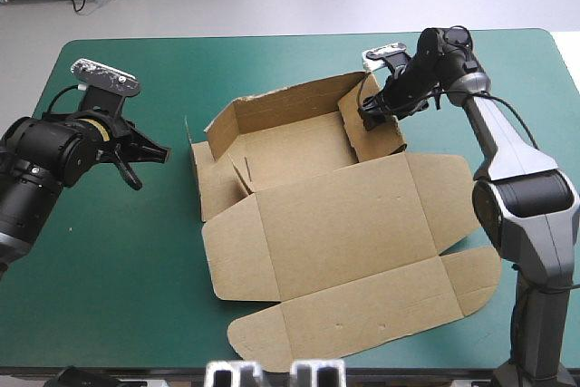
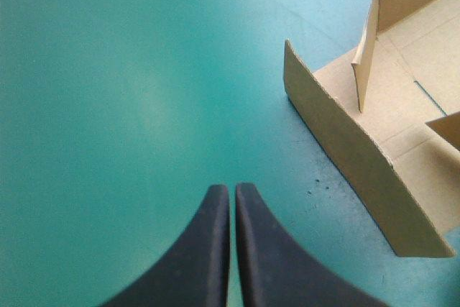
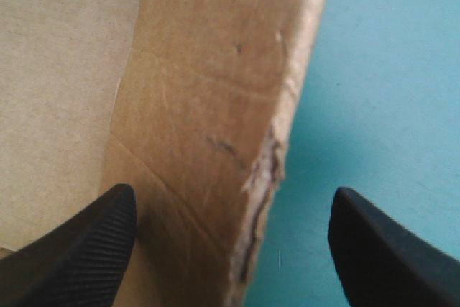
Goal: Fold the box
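One box [image 1: 344,224] of brown board, part-formed, is on my screens. I list it from the near edge outward. Bearings are read from the table's middle in the high view, with 12 at the far edge.

1. Tuck flap [image 1: 353,314]: at 6 o'clock, lying flat on the teal-green cover [image 1: 118,296], close to the near edge.
2. Lid panel [image 1: 335,215]: at the table's middle, lying flat and joined to the tuck flap. It has a side flap at 4 o'clock and another at 8.
3. Left gripper [image 1: 156,151]: at 9 o'clock, over bare cover [image 2: 129,91]. My left wrist view shows its fingers pressed together at [image 2: 231,190], holding nothing. The box [image 2: 359,156] lies ahead and to one side, apart from the tips.
4. Left end flap [image 1: 204,178]: at 10 o'clock and raised off the cover. A second upright wall stands just behind it.
5. Tray floor [image 1: 290,147]: at 12 o'clock beyond the lid panel, open upward.
6. Right wall [image 1: 376,129]: at 1 o'clock, standing up. Its edge is frayed in the right wrist view.
7. Right gripper [image 1: 373,115]: at 1 o'clock, on that wall. Its fingers are spread wide at [image 3: 233,192], with the box wall [image 3: 208,70] between them and the pads not closed on it. One finger is over the board side and the other over the cover [image 3: 388,70].
8. Far wall [image 1: 290,97]: at 12 o'clock, upright, the farthest part of the box.
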